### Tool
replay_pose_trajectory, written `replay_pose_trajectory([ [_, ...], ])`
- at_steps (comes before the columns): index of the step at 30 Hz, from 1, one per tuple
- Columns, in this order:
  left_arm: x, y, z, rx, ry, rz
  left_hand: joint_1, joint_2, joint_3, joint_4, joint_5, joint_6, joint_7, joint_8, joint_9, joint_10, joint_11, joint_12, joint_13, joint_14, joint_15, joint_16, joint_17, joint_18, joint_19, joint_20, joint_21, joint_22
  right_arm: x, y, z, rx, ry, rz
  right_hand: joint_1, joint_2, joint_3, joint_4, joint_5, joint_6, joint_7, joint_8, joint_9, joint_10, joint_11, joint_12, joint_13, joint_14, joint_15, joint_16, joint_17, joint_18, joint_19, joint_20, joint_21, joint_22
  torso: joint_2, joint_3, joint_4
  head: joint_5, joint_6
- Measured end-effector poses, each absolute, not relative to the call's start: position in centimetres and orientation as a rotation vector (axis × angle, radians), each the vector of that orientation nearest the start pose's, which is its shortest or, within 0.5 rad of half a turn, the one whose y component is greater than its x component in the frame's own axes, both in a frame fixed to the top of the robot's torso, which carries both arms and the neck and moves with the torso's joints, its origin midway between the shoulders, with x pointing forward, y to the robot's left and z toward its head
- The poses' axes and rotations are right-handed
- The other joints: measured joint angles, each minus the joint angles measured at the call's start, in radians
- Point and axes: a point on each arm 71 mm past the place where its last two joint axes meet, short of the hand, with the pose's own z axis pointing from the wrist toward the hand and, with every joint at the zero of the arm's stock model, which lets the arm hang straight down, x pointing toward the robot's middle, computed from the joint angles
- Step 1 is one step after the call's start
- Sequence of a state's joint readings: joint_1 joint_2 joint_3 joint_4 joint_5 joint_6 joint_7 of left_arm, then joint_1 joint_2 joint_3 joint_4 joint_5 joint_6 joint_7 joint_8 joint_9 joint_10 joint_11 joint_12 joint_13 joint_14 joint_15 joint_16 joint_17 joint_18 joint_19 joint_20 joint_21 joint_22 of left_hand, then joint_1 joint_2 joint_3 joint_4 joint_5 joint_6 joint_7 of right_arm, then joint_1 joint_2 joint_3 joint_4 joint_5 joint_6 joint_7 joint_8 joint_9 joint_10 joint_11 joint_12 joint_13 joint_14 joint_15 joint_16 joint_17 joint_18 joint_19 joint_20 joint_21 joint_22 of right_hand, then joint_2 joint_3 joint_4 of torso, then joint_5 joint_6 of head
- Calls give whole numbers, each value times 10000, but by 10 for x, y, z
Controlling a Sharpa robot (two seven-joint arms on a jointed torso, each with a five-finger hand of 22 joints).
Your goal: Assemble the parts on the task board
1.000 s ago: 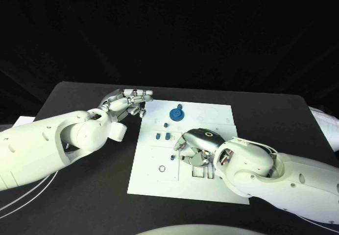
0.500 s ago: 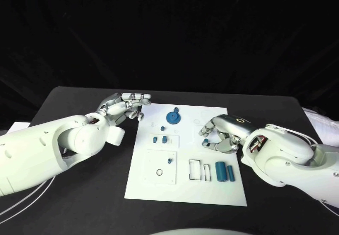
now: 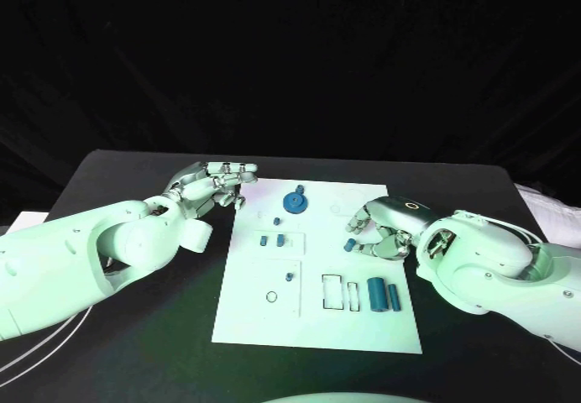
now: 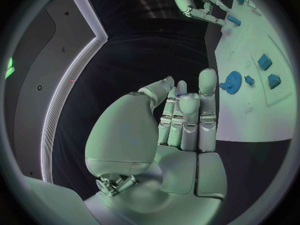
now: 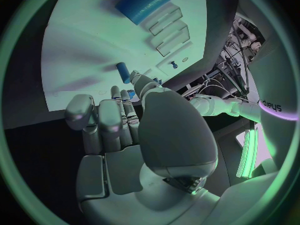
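Since earlier, right hand (image 3: pixel 378 228) has moved to just above a small blue peg (image 3: pixel 350 246) on task board (image 3: pixel 363 327), its rigid, light, slippery-looking top not yet pinched; left hand (image 3: pixel 218 183) is idling, fingers curled, empty.

Left arm comes in from the left, forearm angled up toward the board's top-left corner. Left robot hand (image 3: pixel 222 181) has its fingers curled together, thumb beside them, nothing in it; in the left wrist view the fingers (image 4: pixel 187 116) stand upright, side by side. Right arm reaches in from the right. Right robot hand (image 3: pixel 381 225) faces palm-down, fingers curled, with a small blue part (image 3: pixel 350 246) just below the fingertips.
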State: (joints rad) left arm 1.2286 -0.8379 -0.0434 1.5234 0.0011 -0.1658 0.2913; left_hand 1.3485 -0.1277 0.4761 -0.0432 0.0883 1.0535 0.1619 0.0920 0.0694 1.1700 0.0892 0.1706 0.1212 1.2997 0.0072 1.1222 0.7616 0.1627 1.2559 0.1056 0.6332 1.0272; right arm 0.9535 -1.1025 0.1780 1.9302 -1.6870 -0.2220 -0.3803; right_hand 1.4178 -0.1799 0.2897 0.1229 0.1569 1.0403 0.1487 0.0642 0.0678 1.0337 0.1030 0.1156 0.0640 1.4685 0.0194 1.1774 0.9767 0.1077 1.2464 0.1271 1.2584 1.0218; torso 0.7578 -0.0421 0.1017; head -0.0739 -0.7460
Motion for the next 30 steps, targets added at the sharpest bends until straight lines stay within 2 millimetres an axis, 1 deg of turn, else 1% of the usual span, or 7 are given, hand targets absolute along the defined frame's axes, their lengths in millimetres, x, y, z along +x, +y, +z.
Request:
replay_pose_trajectory([
  [5, 490, 197, -171, -11037, 15734, -16448, 0, 0, 0, 0, 0, 0, 0, 0, 0, 0, 0, 0, 0, 0, 0, 0, 0, 1, 0, 0, 0, 0, 398, -215, -179, -1722, 17295, 4845, 144, 144, 8, 8, 0, 152, -139, 17, 19, 311, -110, 216, 10, -18, -58, 71, 164, 0, 98, -98, 43, 187, 3, -12, 6, 1, -22],
  [7, 490, 197, -171, -11031, 15740, -16452, 0, 0, 0, 0, 0, 0, 0, 0, 0, 0, 0, 0, -1, 0, 0, 0, 0, 0, 0, 0, 0, 1, 398, -214, -180, -1777, 17373, 4798, 206, 206, 83, 82, 0, 348, -131, 88, 48, 560, -153, 297, 11, -19, -126, 294, 437, 0, 300, -142, 249, 489, 3, -14, 5, 8, -38],
  [11, 490, 197, -171, -11022, 15745, -16455, 0, 0, 0, 0, 0, 0, 0, 0, 0, 0, 0, 0, 2, 0, 0, 0, 0, 0, 0, 0, 0, 1, 398, -213, -182, -1892, 17525, 4753, 259, 259, 168, 168, 0, 555, -152, 89, 60, 844, -229, 296, 11, -19, -126, 565, 760, 0, 495, -186, 506, 867, 1, -18, -6, 24, -73],
  [14, 489, 197, -171, -11009, 15763, -16479, 0, 0, 0, 0, 0, 0, 0, 0, 1, 0, 0, 0, 9, 0, 0, 0, 16, 0, 0, 0, 0, 1, 398, -211, -184, -1976, 17630, 4746, 259, 259, 227, 218, 0, 721, -205, 164, 78, 1021, -262, 335, 10, -18, -200, 644, 871, 0, 583, -217, 581, 998, -1, -16, -12, 32, -97],
  [17, 489, 197, -171, -10997, 15788, -16507, 0, 0, 0, 0, 0, 0, 0, 0, 1, 0, 0, 0, 8, 0, 0, 0, 19, 0, 0, 0, 1, 1, 399, -210, -184, -2037, 17669, 4729, 259, 259, 282, 221, 0, 852, -238, 164, 87, 1155, -294, 333, 4, -19, -199, 705, 946, 0, 616, -251, 652, 1108, -2, -16, -12, 40, -110],
  [24, 489, 196, -171, -10969, 15866, -16586, 54, 54, -75, -9, 0, -37, 37, 0, -9, 27, -26, 192, 87, 125, -16, 223, 422, 0, 38, 38, 317, 199, 401, -209, -186, -2101, 17731, 4604, 259, 258, 350, 234, -11, 940, -255, 164, 98, 1309, -341, 333, 4, -55, -234, 727, 981, 0, 664, -232, 662, 1185, -12, -12, -1, 25, -130],
  [30, 488, 195, -171, -10953, 15944, -16639, 53, 53, -100, 17, 0, -37, 37, 0, -9, 27, -26, 192, 90, 125, -16, 232, 375, 0, 38, 38, 267, 161, 402, -207, -189, -2122, 17744, 4547, 259, 258, 377, 261, -79, 940, -255, 164, 98, 1310, -341, 334, 7, -55, -233, 739, 980, 0, 664, -232, 699, 1184, -12, -11, -8, 26, -130],
])
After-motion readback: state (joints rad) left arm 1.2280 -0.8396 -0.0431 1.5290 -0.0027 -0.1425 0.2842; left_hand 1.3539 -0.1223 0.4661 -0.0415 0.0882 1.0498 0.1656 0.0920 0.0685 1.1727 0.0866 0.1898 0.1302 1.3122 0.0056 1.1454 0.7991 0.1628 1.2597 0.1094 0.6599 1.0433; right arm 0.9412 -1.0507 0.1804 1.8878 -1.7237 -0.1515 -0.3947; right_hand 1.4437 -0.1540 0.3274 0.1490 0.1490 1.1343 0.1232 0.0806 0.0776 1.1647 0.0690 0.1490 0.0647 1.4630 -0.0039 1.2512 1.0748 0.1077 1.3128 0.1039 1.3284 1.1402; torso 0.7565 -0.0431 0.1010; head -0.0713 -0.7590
